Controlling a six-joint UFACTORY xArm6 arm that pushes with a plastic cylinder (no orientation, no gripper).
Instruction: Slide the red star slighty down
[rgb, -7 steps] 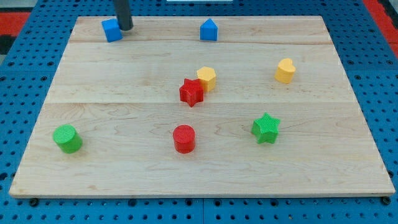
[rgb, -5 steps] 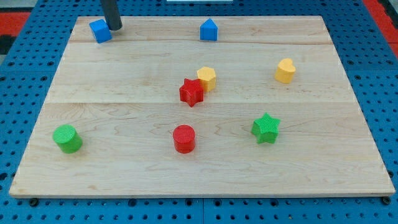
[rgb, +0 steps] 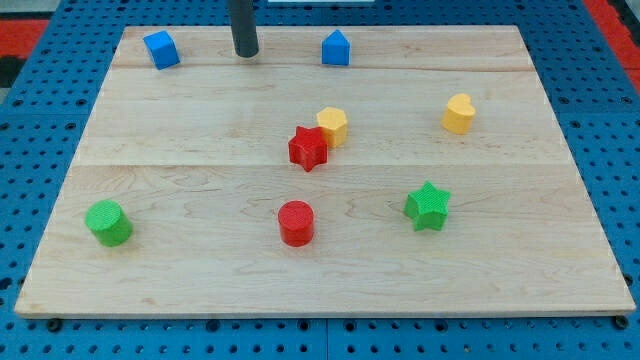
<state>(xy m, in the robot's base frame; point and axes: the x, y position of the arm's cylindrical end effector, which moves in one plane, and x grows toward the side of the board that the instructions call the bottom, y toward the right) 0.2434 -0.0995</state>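
Note:
The red star (rgb: 308, 148) lies near the middle of the wooden board (rgb: 200, 130), touching the yellow hexagon block (rgb: 333, 126) at its upper right. My tip (rgb: 245, 53) is near the board's top edge, between the two blue blocks. It is well above and to the left of the red star and touches no block.
A blue cube (rgb: 160, 49) sits at the top left and a blue house-shaped block (rgb: 336, 48) at the top middle. A yellow heart block (rgb: 459, 114) is at the right, a green star (rgb: 428, 206) lower right, a red cylinder (rgb: 296, 222) bottom middle, a green cylinder (rgb: 108, 222) bottom left.
My tip first moved left, pushing the blue cube a little to the left, then swung right, away from it. The red star has not moved.

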